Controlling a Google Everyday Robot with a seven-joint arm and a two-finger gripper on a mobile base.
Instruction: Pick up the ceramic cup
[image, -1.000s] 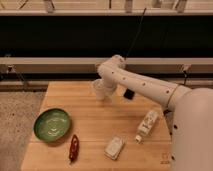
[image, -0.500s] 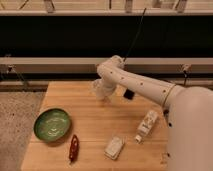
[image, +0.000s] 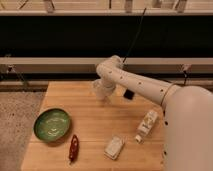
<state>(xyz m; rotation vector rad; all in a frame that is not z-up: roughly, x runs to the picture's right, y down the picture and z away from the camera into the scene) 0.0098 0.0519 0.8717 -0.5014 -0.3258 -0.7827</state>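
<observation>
Over the far middle of the wooden table (image: 90, 125), my arm (image: 145, 85) reached in from the right, bent at its elbow and pointing down toward the ceramic cup (image: 98, 89). My gripper (image: 103, 93) hung right at that cup, low over the boards, with its fingers spread wide. The cup was a small pale shape at the tip of my wrist, partly covered by it, and I could not tell whether my fingers stood around the cup or just beside it, nor whether they touched it. The cup stood on the table, not lifted. Just to the right of it, under my forearm, lay a small black object (image: 128, 94). Well apart, at the near left, sat a green bowl (image: 52, 124), and beside it, nearer the front edge, a dark red item (image: 73, 148). At the near middle lay a pale packet (image: 114, 147). A white bottle (image: 146, 125) with a label lay on its side toward the right.
</observation>
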